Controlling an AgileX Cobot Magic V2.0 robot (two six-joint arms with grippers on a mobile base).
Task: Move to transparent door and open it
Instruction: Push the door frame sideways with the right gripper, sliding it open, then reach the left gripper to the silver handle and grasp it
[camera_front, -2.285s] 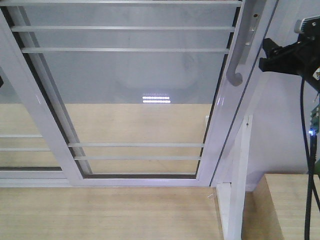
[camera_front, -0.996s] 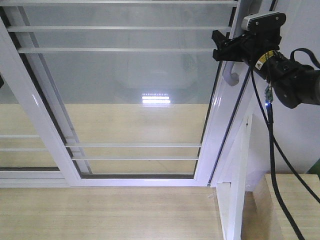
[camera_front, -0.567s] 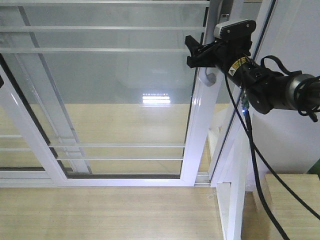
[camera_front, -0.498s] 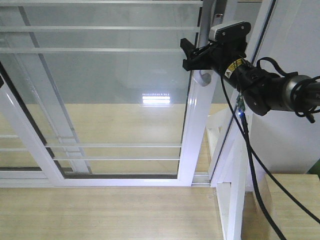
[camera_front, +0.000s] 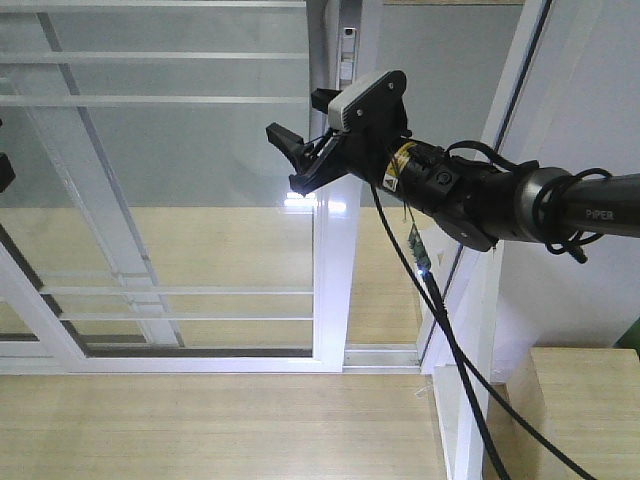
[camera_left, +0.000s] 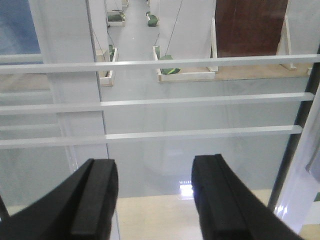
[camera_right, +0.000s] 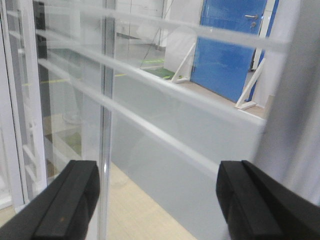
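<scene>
Right gripper (camera_front: 288, 158) spread wide, nothing between the jaws, tips out over the glass just left of the stile (camera_front: 335, 260). Wrist sits in front of the handle (camera_front: 347, 45), only its top showing, so contact cannot be told. Probably placed there to drag the stile sideways along the track. Transparent door (camera_front: 190, 190) stands left of centre, with a gap between its stile and the outer frame (camera_front: 510, 130), so it is partly open and, by my guess, has more sliding to go. Left gripper (camera_left: 155, 180) also wide, holding nothing, facing the glass, looks idle. Containers: only a wooden box-like unit (camera_front: 575, 400) lower right, contents not visible.
</scene>
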